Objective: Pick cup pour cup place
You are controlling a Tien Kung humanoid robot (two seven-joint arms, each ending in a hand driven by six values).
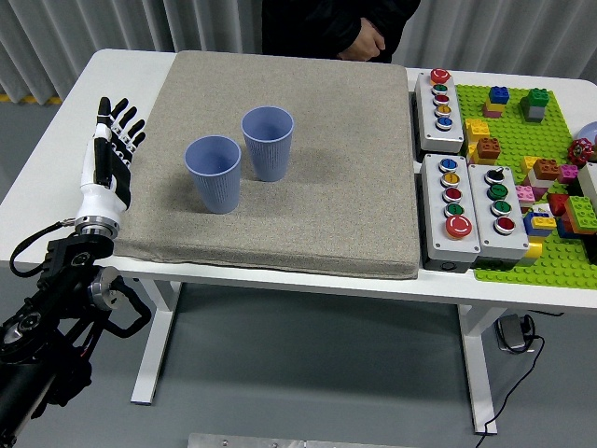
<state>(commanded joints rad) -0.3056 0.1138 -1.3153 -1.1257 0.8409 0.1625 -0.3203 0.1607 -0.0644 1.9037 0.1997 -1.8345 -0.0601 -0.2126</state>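
Two blue ribbed cups stand upright on the grey mat (pixel 308 187). The nearer cup (pixel 214 174) is left of and slightly in front of the farther cup (pixel 268 142); they stand close together. My left hand (pixel 110 149) hovers at the mat's left edge, fingers spread and pointing away from me, holding nothing. It is a hand's width left of the nearer cup. My right hand is out of view.
Grey button boxes (pixel 439 97) (pixel 473 207) lie right of the mat. A green baseplate (pixel 541 168) with several toy bricks fills the far right. A person in dark clothes (pixel 336 23) stands at the far side, a hand (pixel 364 42) held near the body.
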